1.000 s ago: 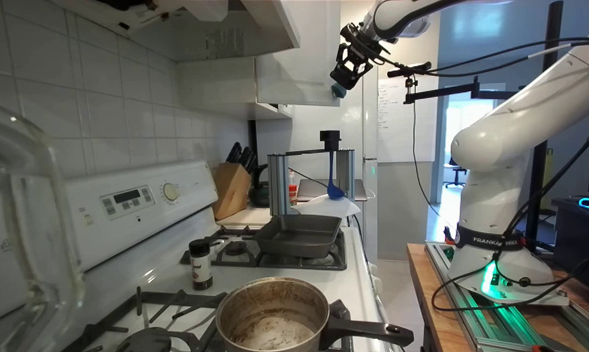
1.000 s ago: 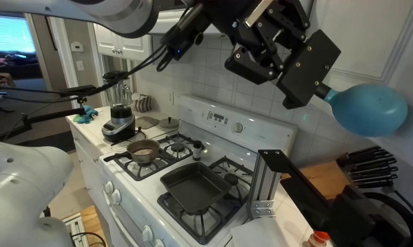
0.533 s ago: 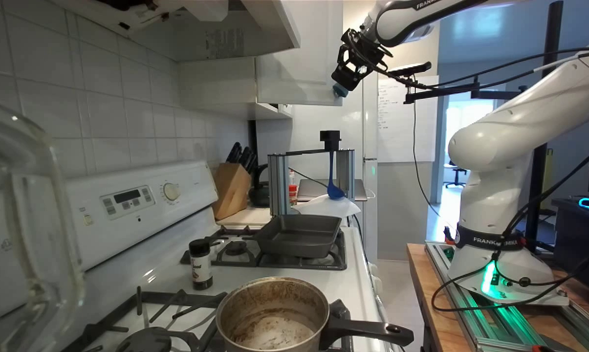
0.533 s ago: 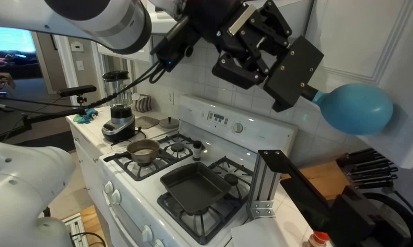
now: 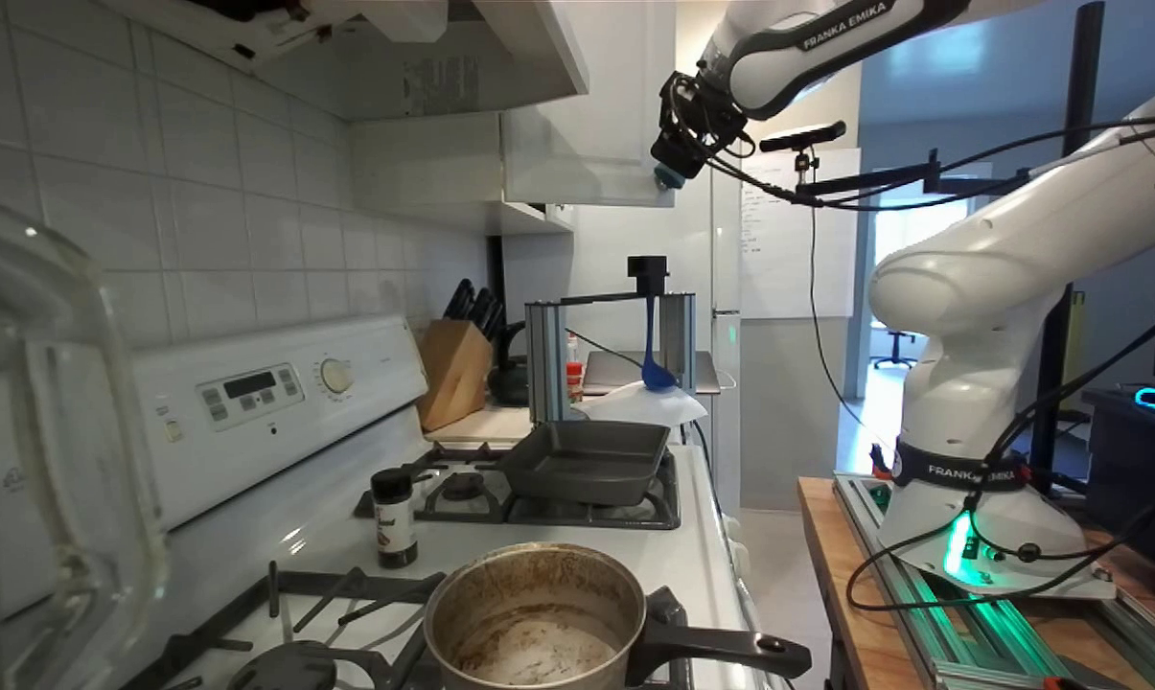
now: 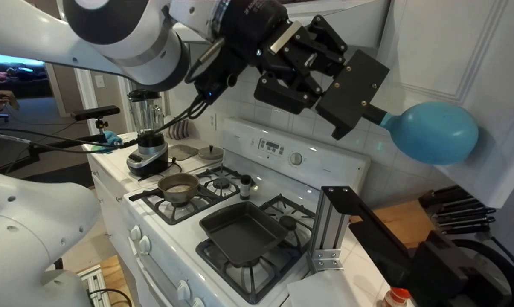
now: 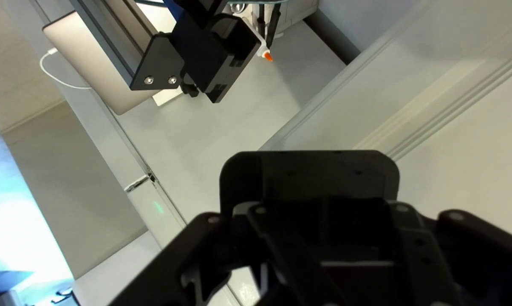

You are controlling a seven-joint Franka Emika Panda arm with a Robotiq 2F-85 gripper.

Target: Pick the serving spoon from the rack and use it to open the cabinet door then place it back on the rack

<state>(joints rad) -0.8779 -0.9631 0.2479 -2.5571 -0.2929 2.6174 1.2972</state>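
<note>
My gripper [image 6: 325,81] is shut on the black block handle [image 6: 354,96] of the serving spoon [image 6: 436,132], whose rounded teal bowl points outward. The white cabinet door [image 5: 591,125] stands swung out from the wall cabinet. The bowl overlaps the lower part of this door in both exterior views; whether they touch is unclear. In the wrist view the handle block [image 7: 311,172] fills the space at the fingertips, and the teal bowl is hidden. Below, the rack [image 6: 331,230] has grey metal posts and a black top bar. A dark blue ladle [image 5: 654,372] hangs from it.
A black square pan [image 6: 242,232] and a metal pot [image 6: 178,187] sit on the stove, with a spice jar [image 5: 393,517] between. Behind the rack are a wooden knife block [image 5: 454,374] and a red-capped bottle [image 6: 396,294]. A range hood [image 5: 462,67] juts out overhead.
Still holding the spoon, the arm has shifted left in an exterior view. The door's lower corner has moved the same way, so the door has swung a little. The rack is unchanged.
</note>
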